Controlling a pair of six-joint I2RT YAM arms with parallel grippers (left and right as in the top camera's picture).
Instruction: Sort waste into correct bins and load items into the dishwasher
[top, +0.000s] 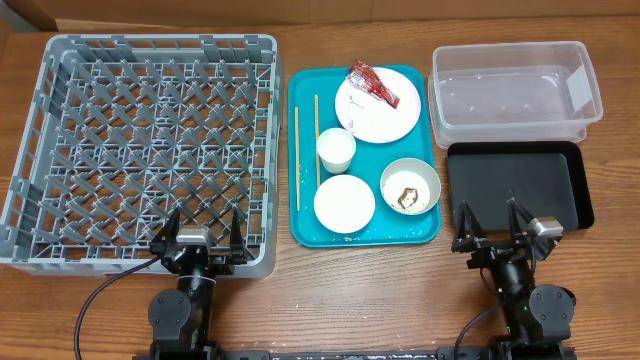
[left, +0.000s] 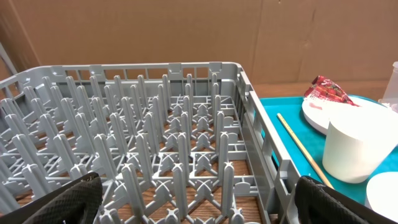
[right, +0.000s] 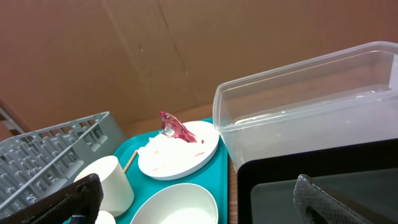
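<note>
Step in hand: nothing is lifted yet, so we judge this the start, and the wrapper (top: 373, 84) looks the sensible first pick.
Left gripper (top: 203, 228): fingers spread wide and empty, over the near rim of the crate (top: 160, 42).
Right gripper (top: 492, 222): also spread and empty, over the near left corner of the black tray (top: 520, 185).
Wrapper: it lies crinkled on the far left part of the plate (top: 390, 118), at the far right of the teal tray (top: 305, 90).
How to take it: we would reach in with the right arm, come down on the raised crinkle seen from the right wrist, and pinch foil only (not the plate under it).
Where it goes: the clear tub (top: 510, 48) and the black tray sit just right of the teal tray, tub farther, tray nearer; which one takes wrappers we cannot tell.
Dishes: the cup (top: 336, 150) is near the tray's middle. The empty bowl (top: 344, 203) and the food bowl (top: 425, 172) sit at its near edge, and the chopsticks (top: 296, 150) run along its left side.
Scraps: a brown lump (top: 408, 197) sits in the food bowl; we would tip it out before racking.
Surface: a wooden table (top: 350, 290), flat, with everything resting level.
Room: brown cardboard (left: 186, 31) closes off the far side. The gaps between crate, teal tray and bins are narrow, so lifts should go straight up.
</note>
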